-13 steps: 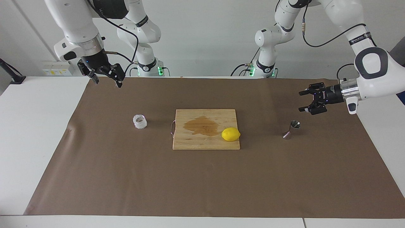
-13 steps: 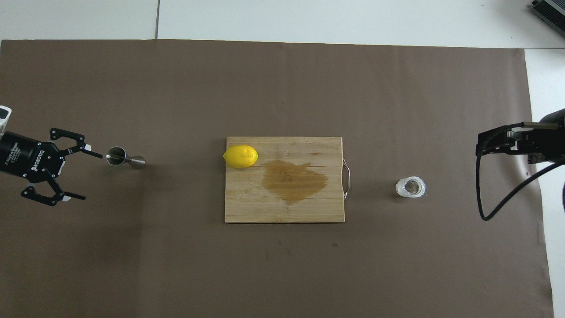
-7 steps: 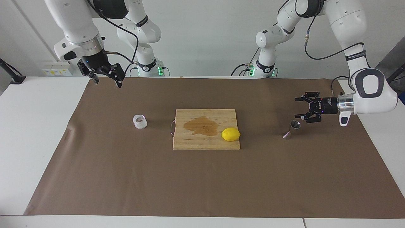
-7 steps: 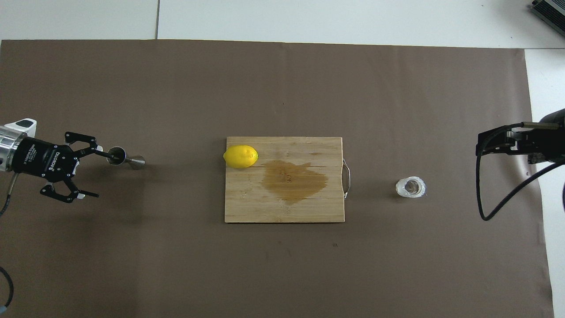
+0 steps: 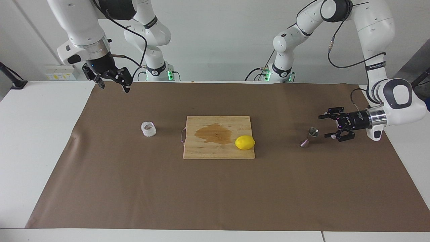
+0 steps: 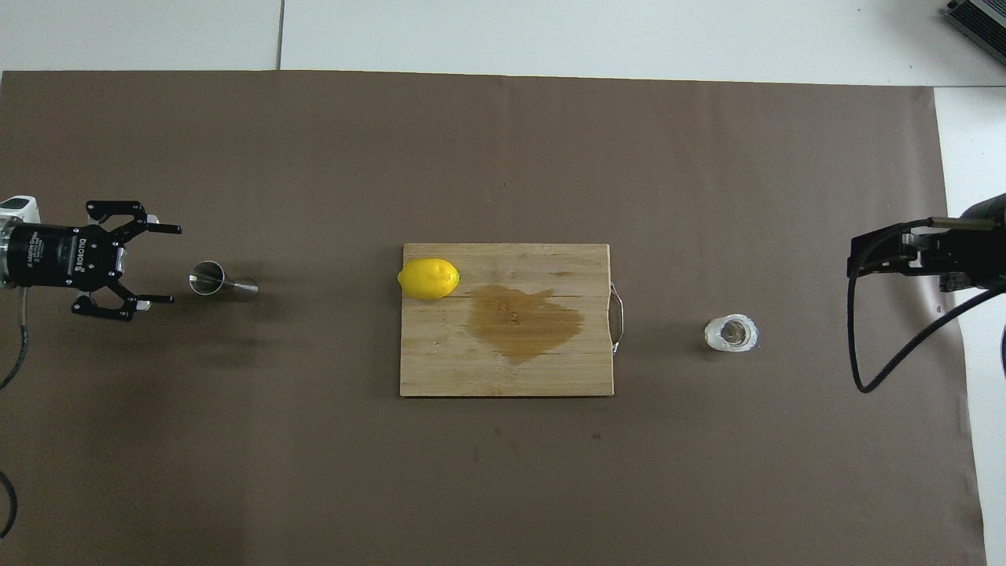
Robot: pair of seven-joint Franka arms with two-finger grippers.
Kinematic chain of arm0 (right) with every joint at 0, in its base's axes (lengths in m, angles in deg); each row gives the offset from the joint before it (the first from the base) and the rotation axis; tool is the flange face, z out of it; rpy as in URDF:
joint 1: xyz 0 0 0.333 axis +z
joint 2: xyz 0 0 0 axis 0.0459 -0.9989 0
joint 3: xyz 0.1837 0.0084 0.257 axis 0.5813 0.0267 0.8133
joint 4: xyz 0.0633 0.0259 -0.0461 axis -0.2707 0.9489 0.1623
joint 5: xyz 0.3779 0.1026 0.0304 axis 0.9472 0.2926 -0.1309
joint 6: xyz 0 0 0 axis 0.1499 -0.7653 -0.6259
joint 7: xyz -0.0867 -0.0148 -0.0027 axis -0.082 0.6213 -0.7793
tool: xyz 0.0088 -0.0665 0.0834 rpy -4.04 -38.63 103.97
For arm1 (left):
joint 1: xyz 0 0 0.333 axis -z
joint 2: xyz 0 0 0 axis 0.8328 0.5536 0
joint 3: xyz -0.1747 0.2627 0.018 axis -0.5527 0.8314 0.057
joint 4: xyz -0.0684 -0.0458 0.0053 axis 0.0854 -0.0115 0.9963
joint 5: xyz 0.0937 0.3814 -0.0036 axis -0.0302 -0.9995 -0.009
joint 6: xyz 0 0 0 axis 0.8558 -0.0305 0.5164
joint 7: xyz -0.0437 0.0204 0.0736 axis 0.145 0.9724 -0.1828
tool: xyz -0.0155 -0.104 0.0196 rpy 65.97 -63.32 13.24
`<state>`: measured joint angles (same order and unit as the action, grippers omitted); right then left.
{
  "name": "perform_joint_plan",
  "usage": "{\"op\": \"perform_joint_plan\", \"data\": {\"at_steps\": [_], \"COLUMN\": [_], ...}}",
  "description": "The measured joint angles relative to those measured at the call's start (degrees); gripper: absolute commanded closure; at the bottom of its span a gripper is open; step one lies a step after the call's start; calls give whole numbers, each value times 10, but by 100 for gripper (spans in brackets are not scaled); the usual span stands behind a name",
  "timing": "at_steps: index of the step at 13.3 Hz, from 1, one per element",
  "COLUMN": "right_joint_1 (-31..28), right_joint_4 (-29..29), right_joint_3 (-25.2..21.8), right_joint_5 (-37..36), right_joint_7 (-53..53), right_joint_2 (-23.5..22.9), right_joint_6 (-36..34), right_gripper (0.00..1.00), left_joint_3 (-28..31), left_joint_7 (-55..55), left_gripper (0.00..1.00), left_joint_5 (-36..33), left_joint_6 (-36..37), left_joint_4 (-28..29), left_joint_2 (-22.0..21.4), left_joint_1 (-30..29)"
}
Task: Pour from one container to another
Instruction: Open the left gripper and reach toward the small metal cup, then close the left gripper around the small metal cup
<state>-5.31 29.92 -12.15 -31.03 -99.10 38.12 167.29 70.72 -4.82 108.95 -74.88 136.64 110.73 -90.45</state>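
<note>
The squat clear glass cup with its bumpy whitish wall stands on the brown paper toward the right arm's end. At the left arm's end stands the steel hourglass jigger. My left gripper hangs low beside the jigger, lying level and pointing at it. It is open, a short gap away, with nothing between its fingers. My right gripper waits open in the air over the paper's edge near its own base, well away from the cup.
A wooden cutting board with a dark wet stain lies mid-table between cup and jigger. Its metal handle faces the cup. A yellow lemon rests on the board's jigger-side edge. White table borders the paper.
My left gripper has come down and swung round, and now lines up level with the jigger. The right arm, cup, jigger and lemon have not moved.
</note>
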Motion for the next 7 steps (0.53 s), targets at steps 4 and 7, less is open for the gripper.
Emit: {"op": "perform_joint_plan", "data": {"at_steps": [4, 7], "right_joint_1": [0, 0], "right_joint_4": [0, 0], "right_joint_3": [0, 0], "right_joint_5": [0, 0], "right_joint_7": [0, 0], "right_joint_2": [0, 0], "right_joint_6": [0, 0], "right_gripper": [0, 0], "left_joint_3": [-3, -4], "left_joint_7": [2, 2], "left_gripper": [0, 0], "left_joint_5": [38, 43], "left_joint_6": [-15, -15], "left_joint_4": [-2, -3], "left_joint_2": [26, 48], "left_joint_1": [-2, -4]}}
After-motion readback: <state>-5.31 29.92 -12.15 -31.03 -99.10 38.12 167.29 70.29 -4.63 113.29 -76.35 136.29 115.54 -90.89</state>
